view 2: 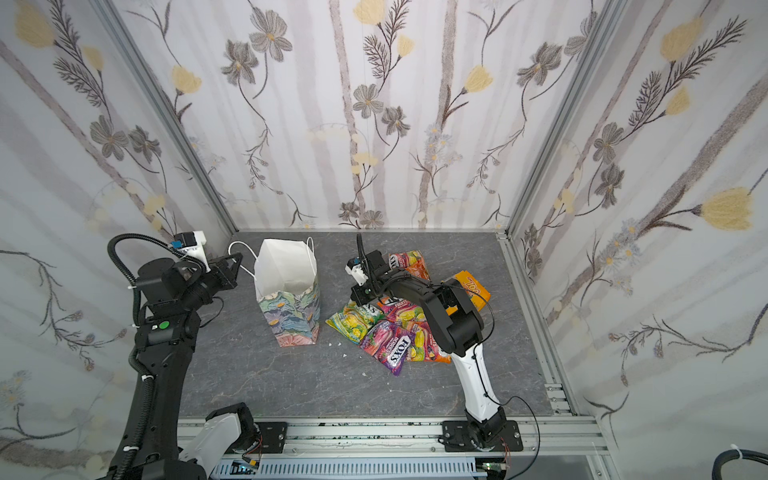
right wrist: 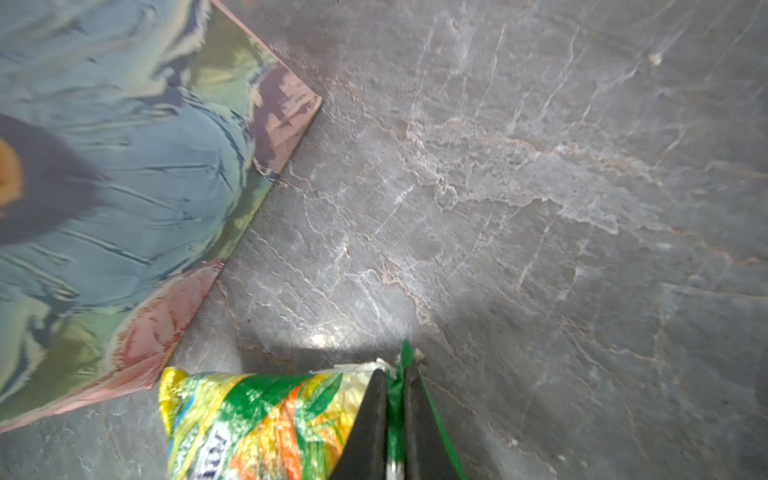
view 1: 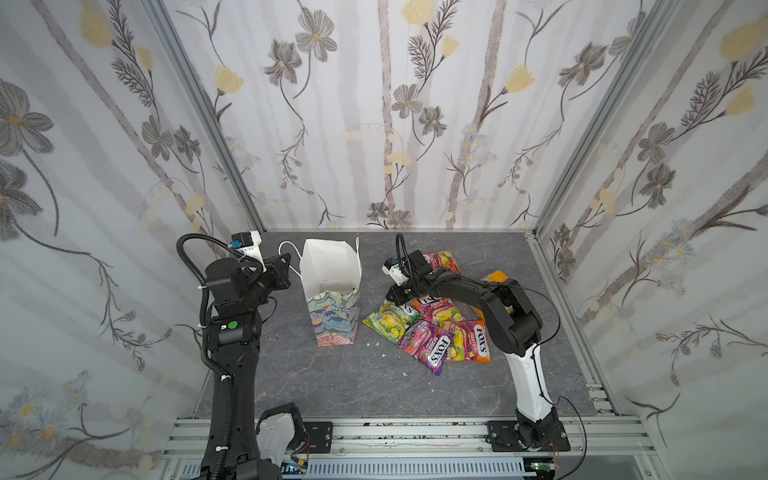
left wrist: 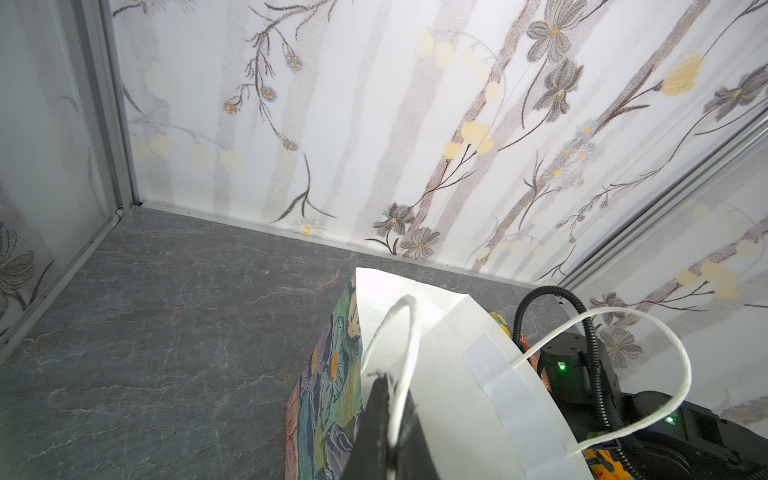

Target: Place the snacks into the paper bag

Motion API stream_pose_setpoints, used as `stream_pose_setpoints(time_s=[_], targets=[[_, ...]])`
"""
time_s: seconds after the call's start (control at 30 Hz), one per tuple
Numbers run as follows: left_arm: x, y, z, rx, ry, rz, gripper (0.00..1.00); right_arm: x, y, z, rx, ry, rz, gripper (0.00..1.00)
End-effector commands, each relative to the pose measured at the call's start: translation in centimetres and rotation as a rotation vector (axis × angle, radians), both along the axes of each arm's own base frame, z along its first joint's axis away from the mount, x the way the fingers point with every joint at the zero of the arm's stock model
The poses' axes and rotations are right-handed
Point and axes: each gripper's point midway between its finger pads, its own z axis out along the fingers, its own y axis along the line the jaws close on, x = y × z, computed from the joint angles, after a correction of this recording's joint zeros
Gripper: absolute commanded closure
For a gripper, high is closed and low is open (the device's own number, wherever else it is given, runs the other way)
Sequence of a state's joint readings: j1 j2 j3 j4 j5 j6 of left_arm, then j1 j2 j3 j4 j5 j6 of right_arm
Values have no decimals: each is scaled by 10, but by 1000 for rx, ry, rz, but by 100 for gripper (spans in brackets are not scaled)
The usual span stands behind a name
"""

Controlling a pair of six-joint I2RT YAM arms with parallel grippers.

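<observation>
Glossy green pouch (right wrist: pixel 257 419) — light, soft, slippery film, I judge | lies near the desk (view 1: pixel 332 386) middle, just beside the paper bag (view 1: pixel 332 266) | right tool (right wrist: pixel 395 374) clamped on its crimped edge seam — likely the firmest hold | left tool (left wrist: pixel 390 384) pinched on the bag's handle.

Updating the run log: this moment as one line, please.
left gripper: shut on paper bag handle | right gripper: shut on green pouch edge | paper bag: upright, open
</observation>
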State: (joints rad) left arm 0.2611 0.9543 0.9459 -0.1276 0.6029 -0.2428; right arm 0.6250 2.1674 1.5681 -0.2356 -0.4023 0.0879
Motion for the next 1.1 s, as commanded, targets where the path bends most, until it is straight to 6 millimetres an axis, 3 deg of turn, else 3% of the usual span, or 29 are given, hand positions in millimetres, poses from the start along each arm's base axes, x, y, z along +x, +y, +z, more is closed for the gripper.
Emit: stream_pose_setpoints(time_s=[0.0,0.33,1.07], targets=[[0,0,6,9,-27,-1,100,4,2,27,52,-36,-12,100],[0,0,6,9,-28,-1,100,5,0,91,120,-127,-23,100],[-1,-1,8,6,-33,-7,100,17,-17,282,247,-494,-86,100]])
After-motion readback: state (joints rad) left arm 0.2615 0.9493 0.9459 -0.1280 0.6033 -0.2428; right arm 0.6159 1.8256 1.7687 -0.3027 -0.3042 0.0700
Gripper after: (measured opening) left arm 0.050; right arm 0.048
